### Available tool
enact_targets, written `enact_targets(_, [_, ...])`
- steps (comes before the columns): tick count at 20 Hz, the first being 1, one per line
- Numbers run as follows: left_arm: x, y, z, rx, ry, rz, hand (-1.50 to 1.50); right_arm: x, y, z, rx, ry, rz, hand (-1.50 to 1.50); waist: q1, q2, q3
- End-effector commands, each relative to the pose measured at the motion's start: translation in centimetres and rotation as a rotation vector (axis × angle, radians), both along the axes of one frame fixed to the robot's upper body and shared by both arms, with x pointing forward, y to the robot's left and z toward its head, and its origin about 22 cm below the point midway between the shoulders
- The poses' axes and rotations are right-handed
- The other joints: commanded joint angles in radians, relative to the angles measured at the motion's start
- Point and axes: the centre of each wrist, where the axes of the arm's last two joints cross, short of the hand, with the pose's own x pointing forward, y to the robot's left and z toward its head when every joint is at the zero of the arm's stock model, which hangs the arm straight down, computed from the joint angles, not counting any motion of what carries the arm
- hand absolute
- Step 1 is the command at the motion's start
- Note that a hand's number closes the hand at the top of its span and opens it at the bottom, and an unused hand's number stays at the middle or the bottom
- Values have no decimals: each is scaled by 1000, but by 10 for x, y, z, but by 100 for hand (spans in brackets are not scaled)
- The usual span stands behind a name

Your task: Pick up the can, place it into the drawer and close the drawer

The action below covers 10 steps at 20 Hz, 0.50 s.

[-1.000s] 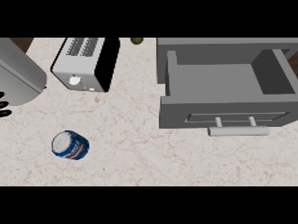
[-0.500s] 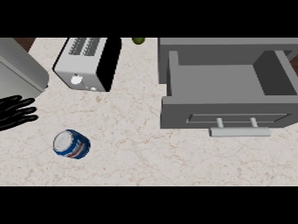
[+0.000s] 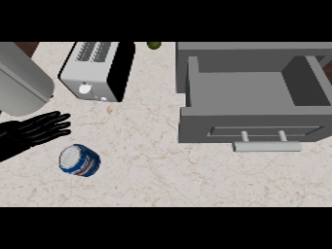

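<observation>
A blue and white can with a silvery top rests on the speckled counter at the lower left. My left hand comes in from the left edge, just above and left of the can, fingers straight and spread, open and apart from the can. The grey drawer stands pulled out at the right, its inside bare, with a pale bar handle on its front. My right hand does not show.
A white and black toaster stands at the back, left of the drawer. A big grey rounded body fills the upper left corner. A small green thing sits at the back edge. Bare counter lies between can and drawer.
My left hand has come further in from the left edge, moving right and a little down towards the can. The can and the drawer have not moved.
</observation>
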Motion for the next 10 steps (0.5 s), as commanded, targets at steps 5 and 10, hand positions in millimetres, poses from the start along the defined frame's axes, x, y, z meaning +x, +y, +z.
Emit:
enact_targets(5, [0, -12, -50, 38, 16, 34, -150, -8, -8, -3, 0, -6, 9, -150, -3, 1, -1])
enact_targets(10, [10, -4, -67, 31, 18, 96, -150, -7, 8, 4, -15, 9, 8, -150, -7, 3, -1])
